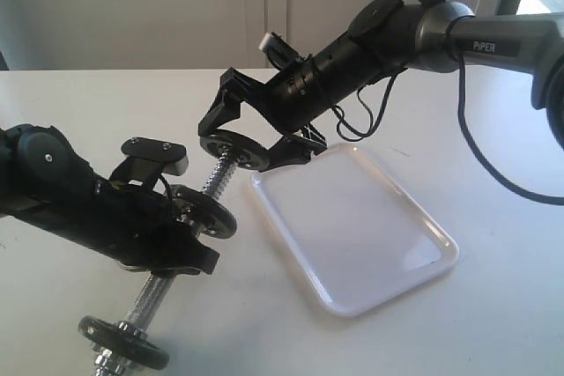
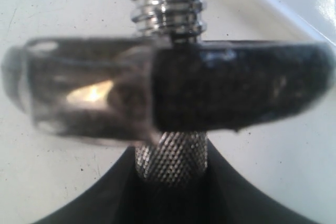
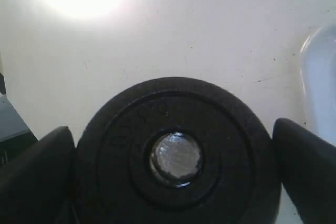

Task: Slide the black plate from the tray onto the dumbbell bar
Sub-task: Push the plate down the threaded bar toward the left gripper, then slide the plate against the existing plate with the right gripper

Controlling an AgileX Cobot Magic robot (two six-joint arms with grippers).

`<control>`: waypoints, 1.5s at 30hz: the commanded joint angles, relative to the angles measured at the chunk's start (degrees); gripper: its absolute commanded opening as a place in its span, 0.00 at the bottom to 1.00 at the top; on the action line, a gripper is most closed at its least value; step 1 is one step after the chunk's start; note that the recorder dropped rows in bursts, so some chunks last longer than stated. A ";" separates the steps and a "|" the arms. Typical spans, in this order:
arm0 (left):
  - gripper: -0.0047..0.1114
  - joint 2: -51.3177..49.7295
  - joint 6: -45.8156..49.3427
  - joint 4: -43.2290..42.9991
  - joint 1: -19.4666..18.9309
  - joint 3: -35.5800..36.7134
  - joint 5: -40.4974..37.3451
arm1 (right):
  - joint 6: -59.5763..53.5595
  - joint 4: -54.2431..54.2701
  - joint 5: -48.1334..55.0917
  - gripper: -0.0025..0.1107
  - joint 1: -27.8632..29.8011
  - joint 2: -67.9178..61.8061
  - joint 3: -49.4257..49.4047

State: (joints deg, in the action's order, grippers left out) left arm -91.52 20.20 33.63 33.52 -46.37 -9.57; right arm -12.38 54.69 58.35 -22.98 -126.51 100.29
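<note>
Nearest, a black disc (image 1: 123, 341) sits on the dumbbell bar (image 1: 152, 297), which the left gripper (image 1: 181, 217) clamps at its middle. At the far threaded end the right gripper (image 1: 242, 145) grips the black plate (image 1: 231, 151) (the bar tip shows in its hole), just left of the tray (image 1: 352, 217).

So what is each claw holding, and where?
The left gripper grips the bar around its knurled middle; the right gripper holds the plate by opposite sides of its rim.
</note>
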 commanded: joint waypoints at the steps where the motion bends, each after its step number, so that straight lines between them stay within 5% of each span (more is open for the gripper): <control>1: 0.04 2.14 0.93 3.60 0.48 -1.61 4.99 | -0.88 5.04 4.19 0.02 -1.59 0.73 0.17; 22: 0.04 2.14 0.93 3.60 0.48 -1.61 4.95 | -2.52 4.65 1.95 0.02 -0.92 2.47 0.17; 31: 0.04 2.14 0.93 3.60 0.48 -1.61 5.22 | -11.55 4.65 -0.44 0.02 -2.09 2.47 0.17; 45: 0.04 2.14 -0.11 3.60 0.48 -1.61 7.45 | -5.54 7.20 -3.04 0.02 -2.09 2.47 0.17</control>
State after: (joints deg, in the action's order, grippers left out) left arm -91.52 19.00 35.47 33.52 -46.37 -7.07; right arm -19.04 56.23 53.78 -24.01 -125.75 100.06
